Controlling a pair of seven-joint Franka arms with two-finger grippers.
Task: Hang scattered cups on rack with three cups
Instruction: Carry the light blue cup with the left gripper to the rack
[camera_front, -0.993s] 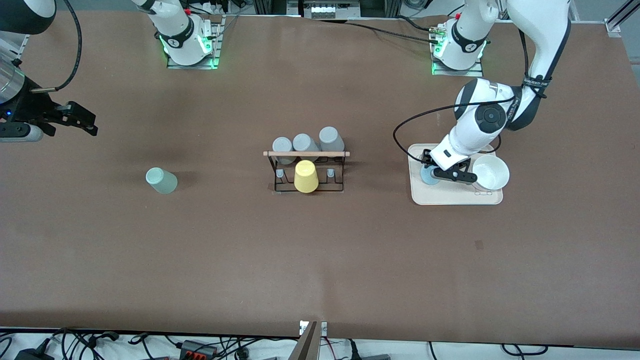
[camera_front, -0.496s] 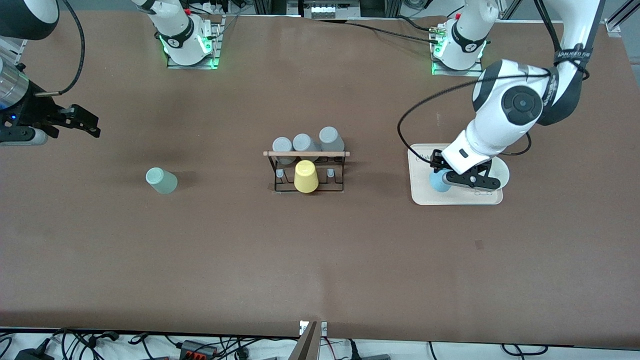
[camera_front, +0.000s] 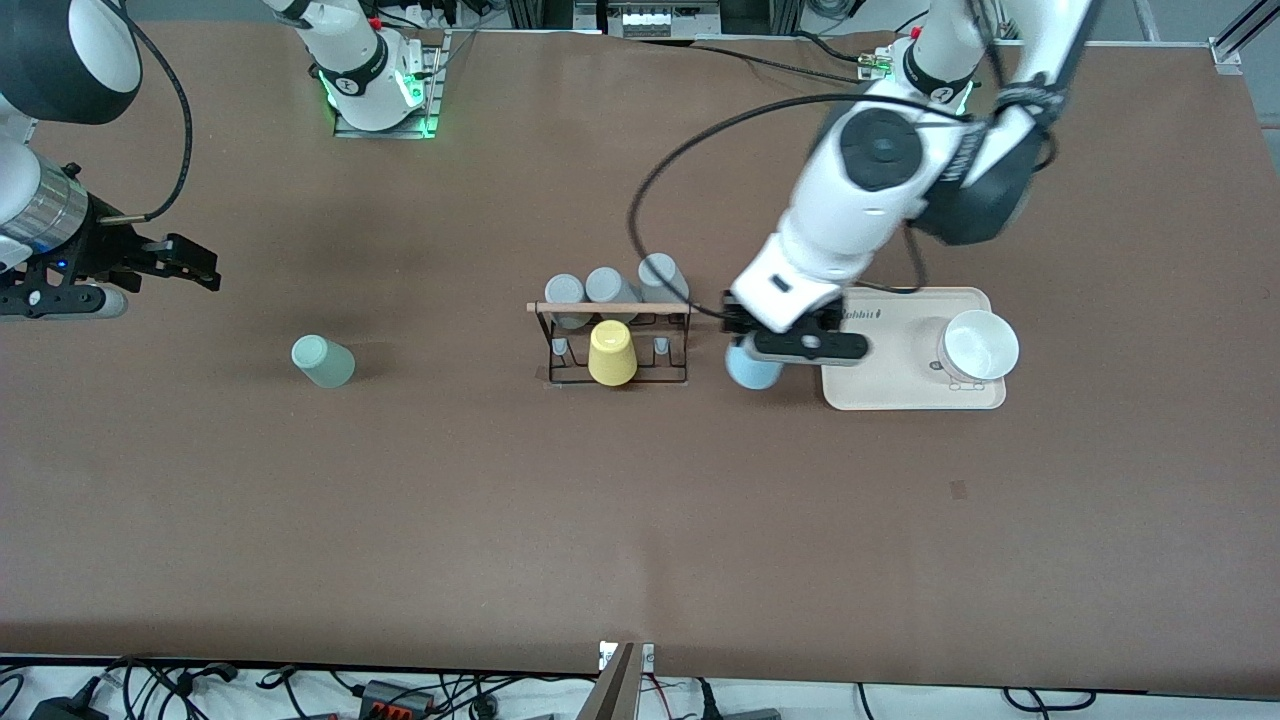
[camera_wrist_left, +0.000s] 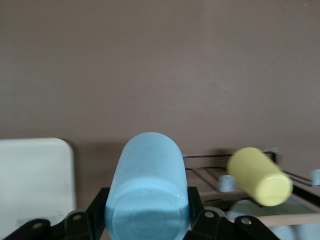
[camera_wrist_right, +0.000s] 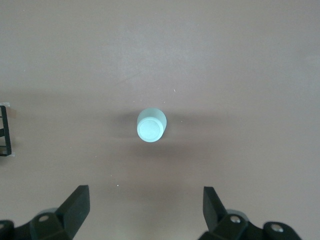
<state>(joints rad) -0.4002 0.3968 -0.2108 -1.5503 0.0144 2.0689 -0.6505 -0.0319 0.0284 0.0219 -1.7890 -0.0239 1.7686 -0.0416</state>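
One light blue cup (camera_front: 752, 368) pinched in left claw (camera_front: 797, 345) (beside rack (camera_front: 613, 345)), right claw (camera_front: 160, 262) spread

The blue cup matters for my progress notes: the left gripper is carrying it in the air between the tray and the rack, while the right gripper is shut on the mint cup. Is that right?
Not quite. The left gripper does carry the blue cup between the tray and the rack, but the right gripper is open. In the right wrist view the mint cup stands untouched on the table.

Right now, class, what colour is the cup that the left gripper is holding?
Light blue cup, clearest in the left wrist view, clamped in the left gripper.
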